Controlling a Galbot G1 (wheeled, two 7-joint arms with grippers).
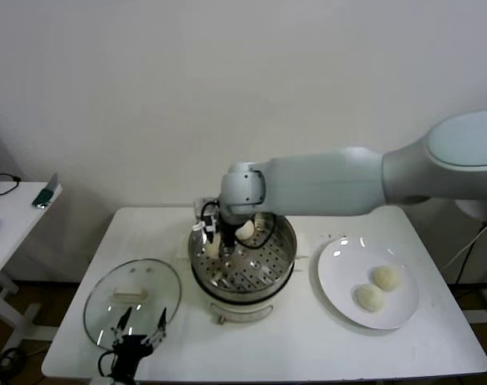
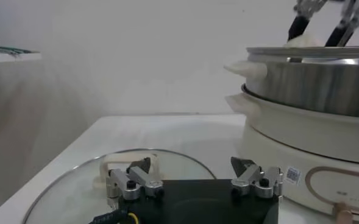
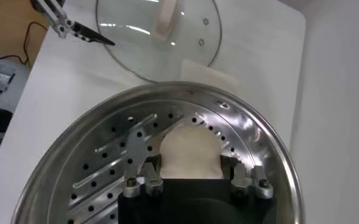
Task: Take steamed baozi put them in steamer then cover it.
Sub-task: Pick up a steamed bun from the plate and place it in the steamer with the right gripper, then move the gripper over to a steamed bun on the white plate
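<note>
The steamer (image 1: 263,269) stands mid-table on its white cooker base (image 2: 307,137). My right gripper (image 1: 214,239) reaches into the steamer's left side, low over the perforated bottom (image 3: 106,158), and is shut on a steamed baozi (image 3: 190,152). Another baozi (image 1: 245,230) lies in the basket just behind it. Two more baozi (image 1: 385,277) (image 1: 370,297) rest on the white plate (image 1: 331,269) at the right. The glass cover (image 1: 132,298) lies flat on the table at the left. My left gripper (image 1: 137,333) hovers open at the cover's near edge, holding nothing.
A white side table (image 1: 10,216) with small items stands off to the far left. The work table's front edge (image 1: 267,375) runs just below the cover and plate. The right arm (image 1: 347,180) spans above the table's back right.
</note>
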